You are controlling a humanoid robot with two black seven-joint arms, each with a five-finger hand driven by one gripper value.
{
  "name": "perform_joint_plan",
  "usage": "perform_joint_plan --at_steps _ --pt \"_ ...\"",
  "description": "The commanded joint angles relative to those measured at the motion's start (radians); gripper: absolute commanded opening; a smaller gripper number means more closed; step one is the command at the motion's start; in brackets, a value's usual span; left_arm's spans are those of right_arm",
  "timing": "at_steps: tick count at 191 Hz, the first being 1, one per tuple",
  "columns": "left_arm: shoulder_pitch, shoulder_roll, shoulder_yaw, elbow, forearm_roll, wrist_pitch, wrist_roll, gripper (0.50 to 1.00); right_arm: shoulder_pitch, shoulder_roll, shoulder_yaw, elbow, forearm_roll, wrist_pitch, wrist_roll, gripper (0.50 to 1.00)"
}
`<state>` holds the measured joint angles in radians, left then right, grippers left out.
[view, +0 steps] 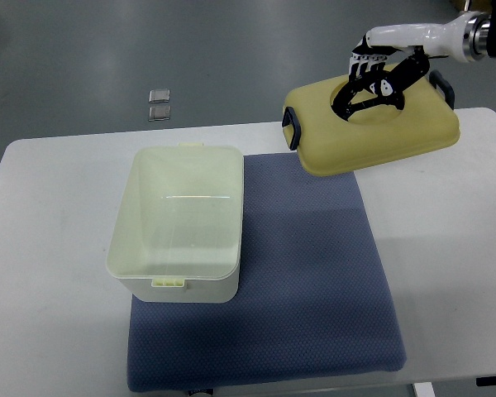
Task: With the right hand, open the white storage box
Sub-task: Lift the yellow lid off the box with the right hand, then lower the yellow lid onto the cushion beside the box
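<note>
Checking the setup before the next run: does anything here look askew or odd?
Nothing is spilled or damaged. The lid is off the white storage box, held tilted in the right hand over the table's far right. The box overhangs the blue mat's left edge.

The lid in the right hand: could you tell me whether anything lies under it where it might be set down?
Nothing visible: the lid in the right hand hangs over bare mat and table.

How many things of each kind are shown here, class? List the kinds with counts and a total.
Open white plastic storage box: 1
Pale yellow box lid with dark side latches: 1
Blue-grey fabric mat: 1
Small clear square tiles on the floor: 2
Total: 5
</note>
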<state>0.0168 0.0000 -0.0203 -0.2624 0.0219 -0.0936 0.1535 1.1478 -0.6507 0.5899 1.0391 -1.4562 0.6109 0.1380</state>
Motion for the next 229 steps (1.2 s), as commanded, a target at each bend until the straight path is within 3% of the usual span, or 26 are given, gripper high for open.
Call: perform_joint_plan --at_steps 1,52,91,176,177,178,179,180,181,182,183,184,185,186,187,189,229 --pt "0.000 0.000 0.000 -0.001 0.001 0.000 0.000 1.000 -0.031 0.002 -0.024 -0.017 -0.007 0.000 0.000 0.500" --pt "0.000 0.000 -0.001 0.003 -0.002 0.000 0.000 1.000 -0.120 0.069 -0.097 -0.024 -0.009 0.000 0.005 0.500" --pt "0.000 0.000 0.000 0.002 -0.002 0.000 0.000 1.000 -0.120 0.158 -0.147 -0.025 -0.013 -0.083 0.000 0.500" --pt "0.000 0.000 -0.001 0.003 -0.002 0.000 0.000 1.000 -0.122 0.309 -0.148 -0.096 -0.013 -0.157 -0.008 0.500" --pt "0.000 0.000 -0.001 0.003 -0.002 0.000 0.000 1.000 -0.122 0.310 -0.148 -0.097 -0.013 -0.157 -0.008 0.563" --pt "0.000 0.000 -0.001 0.003 -0.002 0.000 0.000 1.000 -0.122 0.310 -0.148 -0.097 -0.013 -0.157 -0.008 0.564" --pt "0.000 0.000 -0.001 0.002 -0.002 0.000 0.000 1.000 -0.123 0.310 -0.147 -0.100 -0.013 -0.158 -0.008 0.643" --pt "0.000 0.000 -0.001 0.002 -0.002 0.000 0.000 1.000 -0.123 0.310 -0.147 -0.100 -0.013 -0.158 -0.008 0.643" --pt "0.000 0.000 -0.001 0.002 -0.002 0.000 0.000 1.000 -0.123 0.310 -0.147 -0.105 -0.013 -0.158 -0.008 0.724" --pt "0.000 0.000 -0.001 0.002 -0.002 0.000 0.000 1.000 -0.123 0.310 -0.147 -0.105 -0.013 -0.158 -0.008 0.725" --pt "0.000 0.000 -0.001 0.002 -0.002 0.000 0.000 1.000 -0.123 0.310 -0.145 -0.106 -0.012 -0.158 -0.008 0.800" --pt "0.000 0.000 -0.001 0.002 -0.002 0.000 0.000 1.000 -0.123 0.310 -0.145 -0.106 -0.012 -0.158 -0.008 0.801" --pt "0.000 0.000 -0.001 0.002 -0.002 0.000 0.000 1.000 -0.123 0.310 -0.145 -0.109 -0.012 -0.158 -0.008 0.851" --pt "0.000 0.000 -0.001 0.002 -0.002 0.000 0.000 1.000 -0.123 0.310 -0.145 -0.110 -0.012 -0.158 -0.008 0.852" --pt "0.000 0.000 0.000 0.002 -0.002 0.000 0.000 1.000 -0.125 0.312 -0.145 -0.111 -0.010 -0.158 -0.006 0.896" --pt "0.000 0.000 0.000 0.002 -0.002 0.000 0.000 1.000 -0.126 0.310 -0.145 -0.113 -0.010 -0.158 -0.006 0.913" --pt "0.000 0.000 0.002 0.000 0.000 0.000 0.000 1.000 -0.143 0.310 -0.145 -0.126 -0.007 -0.157 -0.006 0.928"
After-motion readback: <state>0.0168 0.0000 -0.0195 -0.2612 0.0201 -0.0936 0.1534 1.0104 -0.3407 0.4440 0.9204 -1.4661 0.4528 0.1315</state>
